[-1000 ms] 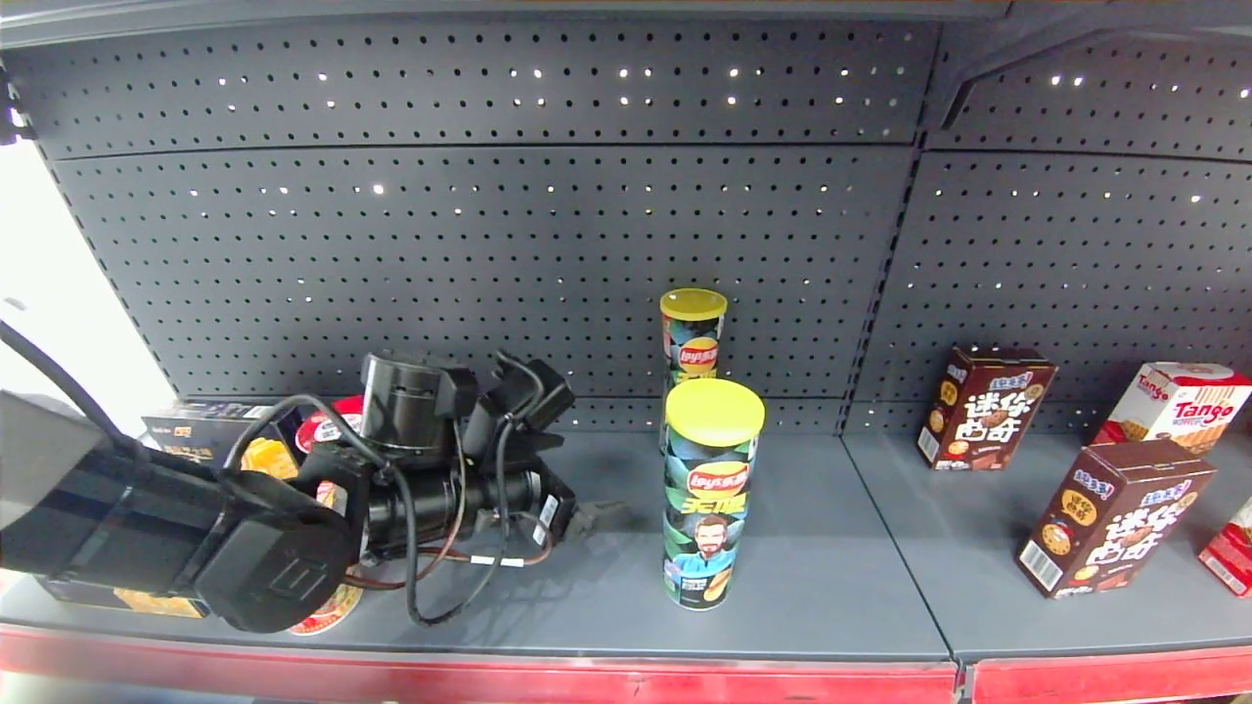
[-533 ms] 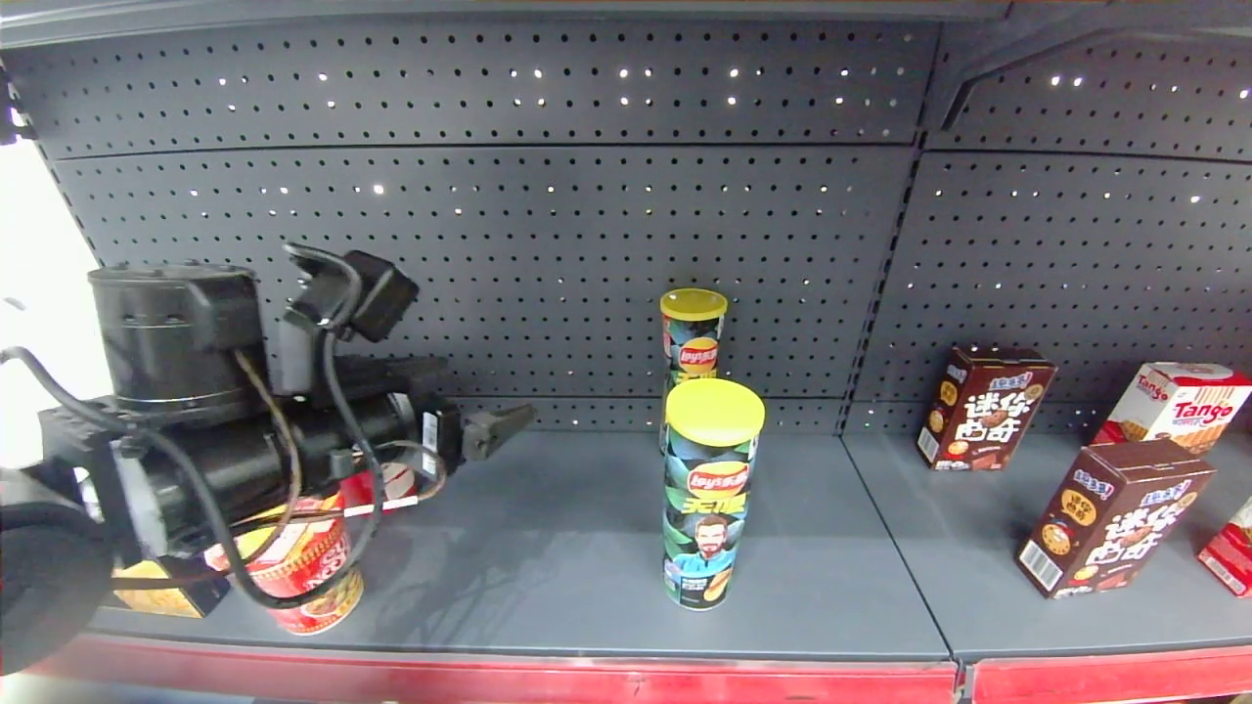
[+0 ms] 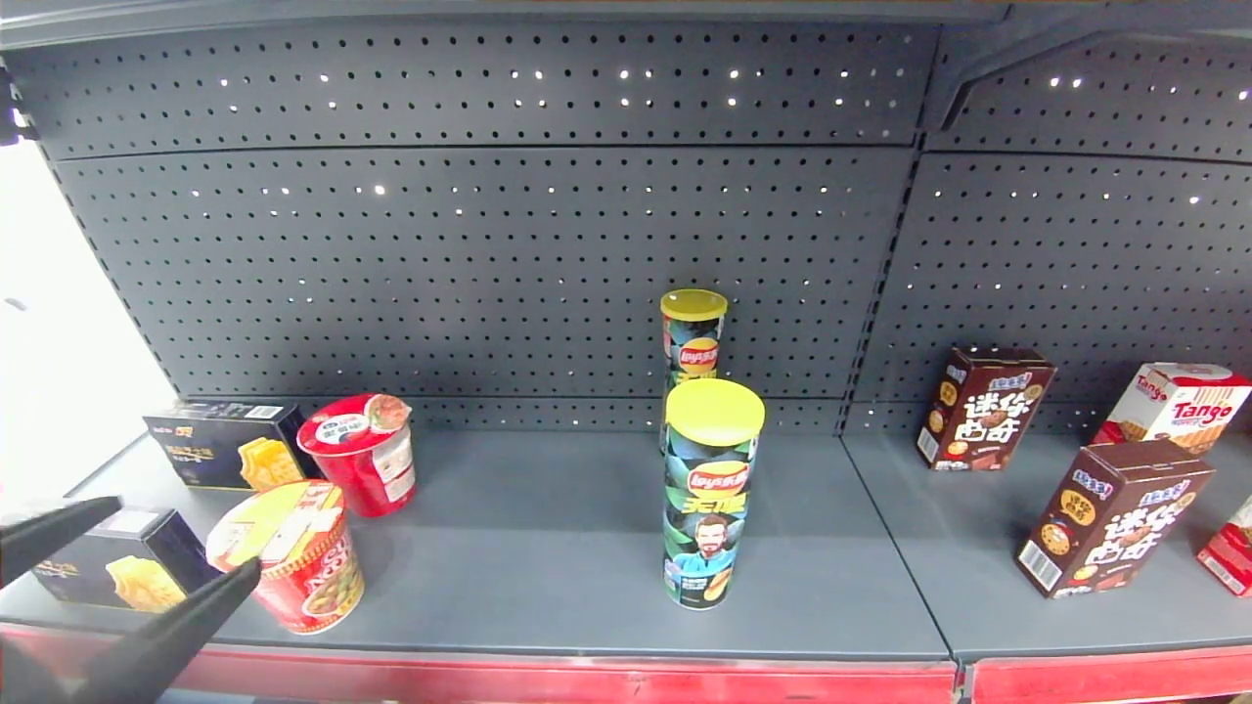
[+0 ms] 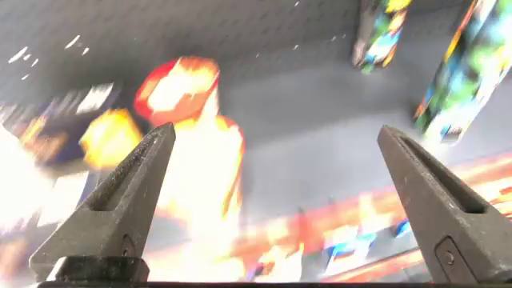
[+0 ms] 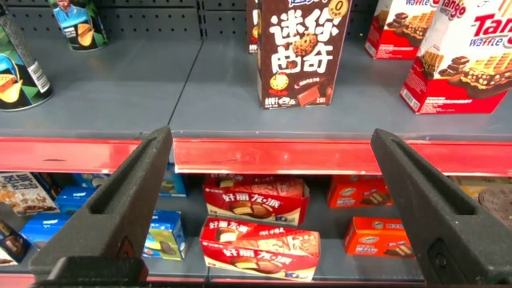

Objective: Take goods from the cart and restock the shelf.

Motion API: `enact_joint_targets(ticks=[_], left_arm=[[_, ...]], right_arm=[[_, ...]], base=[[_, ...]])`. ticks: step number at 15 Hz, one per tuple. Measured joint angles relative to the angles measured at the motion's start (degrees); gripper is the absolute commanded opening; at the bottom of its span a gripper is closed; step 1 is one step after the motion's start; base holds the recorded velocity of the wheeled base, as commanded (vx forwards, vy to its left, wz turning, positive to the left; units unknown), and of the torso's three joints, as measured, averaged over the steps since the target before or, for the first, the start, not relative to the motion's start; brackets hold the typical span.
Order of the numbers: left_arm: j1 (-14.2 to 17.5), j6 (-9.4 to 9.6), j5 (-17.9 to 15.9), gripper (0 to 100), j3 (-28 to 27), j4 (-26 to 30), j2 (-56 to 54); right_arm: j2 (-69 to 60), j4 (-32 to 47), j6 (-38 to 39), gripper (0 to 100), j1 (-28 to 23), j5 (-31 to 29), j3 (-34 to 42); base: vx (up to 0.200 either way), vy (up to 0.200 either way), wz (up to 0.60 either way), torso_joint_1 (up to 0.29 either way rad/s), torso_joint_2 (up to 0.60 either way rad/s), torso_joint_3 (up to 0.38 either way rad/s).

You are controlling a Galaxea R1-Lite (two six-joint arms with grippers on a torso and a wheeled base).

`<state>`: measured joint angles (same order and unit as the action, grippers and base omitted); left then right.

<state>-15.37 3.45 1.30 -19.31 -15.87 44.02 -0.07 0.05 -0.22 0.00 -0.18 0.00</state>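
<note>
On the grey shelf (image 3: 548, 548) a red cup of noodles (image 3: 293, 562) stands free at the front left, with a second red cup (image 3: 360, 464) behind it. My left gripper (image 3: 189, 534) is open and holds nothing, at the lower left just in front of the shelf edge, close to the front cup. The left wrist view shows its fingers wide apart (image 4: 276, 134) with the blurred cup (image 4: 204, 176) beyond them. My right gripper (image 5: 272, 138) is open and holds nothing, in front of the red shelf edge (image 5: 320, 156), below a brown biscuit box (image 5: 300, 52).
Two dark boxes (image 3: 225, 445) (image 3: 127, 567) stand at the far left. Two chip cans with yellow lids (image 3: 712, 489) (image 3: 693, 337) stand mid-shelf, one behind the other. Brown boxes (image 3: 983, 406) (image 3: 1110, 513) and a wafer box (image 3: 1184, 401) fill the right bay. Free floor lies between cups and cans.
My left arm has pulled back from over the cups, out of the shelf toward the lower left. The front red cup now stands uncovered and free of the gripper.
</note>
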Motion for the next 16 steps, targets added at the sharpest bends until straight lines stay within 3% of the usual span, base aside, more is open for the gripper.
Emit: enact_joint_targets(ticks=[4, 7, 12, 16], left_arm=[[8.2, -1.78, -1.5, 100, 14.2, 9.6, -23.4], [13.7, -3.72, -1.8, 100, 18.3, 13.6, -33.1], [15.9, -4.02, 4.7, 100, 18.8, 14.1, -39.8], [15.6, -5.52, 3.3, 100, 19.2, 15.0, -43.1]], right_arm=[[0.0, 0.0, 0.0, 100, 0.0, 0.0, 0.0], [0.0, 0.0, 0.0, 100, 0.0, 0.0, 0.0], [0.0, 0.0, 0.0, 100, 0.0, 0.0, 0.0], [0.0, 0.0, 0.0, 100, 0.0, 0.0, 0.0]], base=[[0.0, 0.0, 0.0, 0.0, 0.0, 0.0], [0.0, 0.0, 0.0, 0.0, 0.0, 0.0], [0.0, 0.0, 0.0, 0.0, 0.0, 0.0], [0.0, 0.0, 0.0, 0.0, 0.0, 0.0]])
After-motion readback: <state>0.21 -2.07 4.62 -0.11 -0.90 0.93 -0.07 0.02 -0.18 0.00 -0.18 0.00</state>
